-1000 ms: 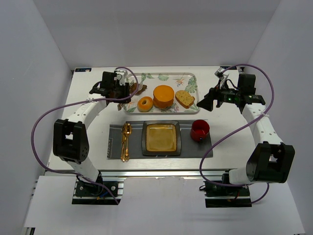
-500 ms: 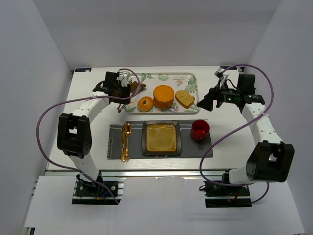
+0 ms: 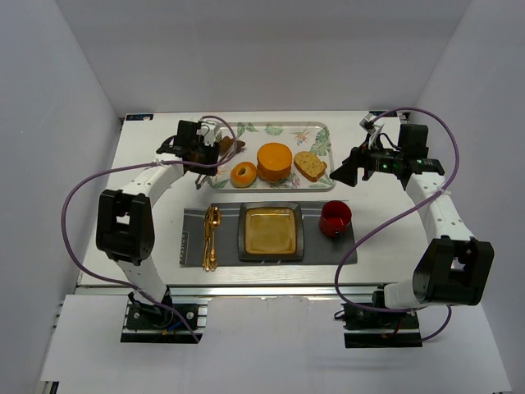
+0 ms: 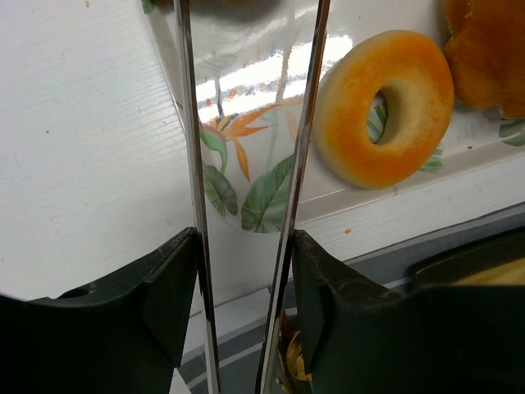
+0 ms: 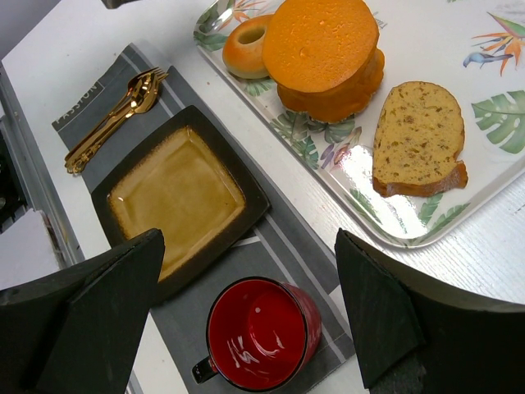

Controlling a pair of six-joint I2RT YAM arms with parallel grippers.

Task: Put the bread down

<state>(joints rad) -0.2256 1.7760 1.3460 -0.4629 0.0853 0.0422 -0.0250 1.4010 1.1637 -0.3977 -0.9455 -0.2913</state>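
We see the bread (image 3: pixel 229 148) at the left end of the tray (image 3: pixel 283 130), right at the tips of the tongs in the left gripper (image 3: pixel 218 147). Its fingers stand partly apart; whether the tongs pinch the bread we cannot tell. The right gripper (image 3: pixel 338 172), off the tray's right end, is spread wide, holding nothing.

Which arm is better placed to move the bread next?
Left. The left gripper holds tongs right at the bread at the left end of the tray, though a grip on the bread isn't clear. The right gripper, jaws open, sits beyond its right end, far from the bread.
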